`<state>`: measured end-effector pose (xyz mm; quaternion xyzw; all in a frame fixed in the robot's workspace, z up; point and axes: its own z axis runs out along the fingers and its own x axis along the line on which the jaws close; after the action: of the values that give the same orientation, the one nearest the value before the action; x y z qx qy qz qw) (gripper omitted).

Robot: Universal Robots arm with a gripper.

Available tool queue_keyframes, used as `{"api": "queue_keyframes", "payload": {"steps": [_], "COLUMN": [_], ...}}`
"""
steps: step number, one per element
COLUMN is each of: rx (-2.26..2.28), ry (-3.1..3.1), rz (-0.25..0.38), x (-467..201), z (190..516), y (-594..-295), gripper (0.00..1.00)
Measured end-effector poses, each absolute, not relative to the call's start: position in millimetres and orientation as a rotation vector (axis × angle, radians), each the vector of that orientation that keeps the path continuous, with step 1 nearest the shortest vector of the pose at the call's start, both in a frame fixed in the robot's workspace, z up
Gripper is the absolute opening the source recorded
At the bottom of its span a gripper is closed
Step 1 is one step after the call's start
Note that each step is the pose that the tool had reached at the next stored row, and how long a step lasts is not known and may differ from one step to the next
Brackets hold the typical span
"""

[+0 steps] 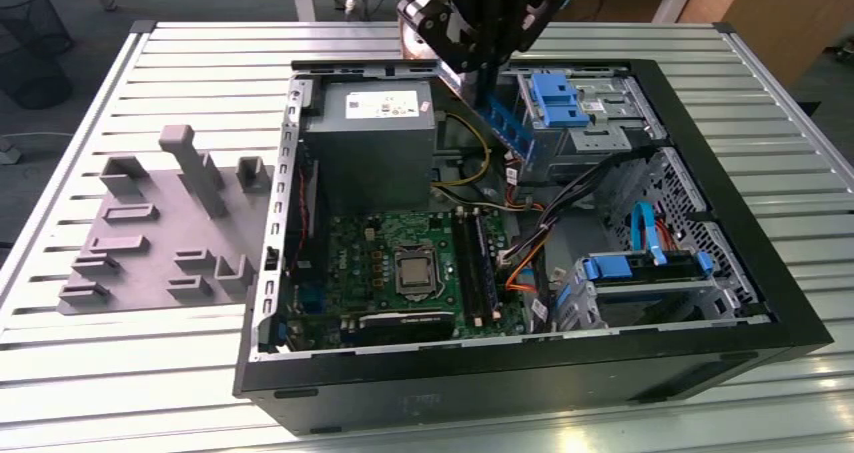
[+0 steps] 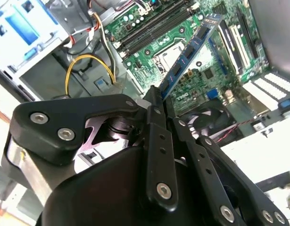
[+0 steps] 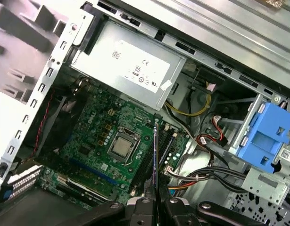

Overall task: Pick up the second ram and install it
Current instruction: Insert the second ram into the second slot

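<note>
The second ram (image 1: 515,125) is a narrow blue stick with dark chips, and my gripper (image 1: 491,81) is shut on its upper end. It hangs tilted in the air over the open computer case, between the grey power supply (image 1: 367,123) and the drive bay. In the second wrist view the ram (image 2: 189,51) sticks out from the black fingers (image 2: 154,108) toward the green motherboard (image 2: 196,77). In the first wrist view the ram (image 3: 155,150) appears edge-on, at an angle across the long dark memory slots (image 3: 164,143) beside the processor socket (image 3: 121,147).
Light-blue drive brackets (image 1: 554,98) (image 1: 643,266) sit at the case's back and at the exterior view's right. Yellow and orange cables (image 1: 527,243) run beside the slots. A grey parts fixture (image 1: 160,223) lies on the slatted table at the exterior view's left. The black case walls (image 1: 534,373) ring the work area.
</note>
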<state>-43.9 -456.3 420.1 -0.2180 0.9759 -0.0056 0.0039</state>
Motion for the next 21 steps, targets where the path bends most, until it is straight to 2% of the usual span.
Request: {"api": "queue_keyframes", "payload": {"steps": [21], "rx": [-0.272], "ry": [3.124], "rz": [-0.022], "x": [-43.9], "z": [418.8], "y": [-456.3], "gripper": [0.14]}}
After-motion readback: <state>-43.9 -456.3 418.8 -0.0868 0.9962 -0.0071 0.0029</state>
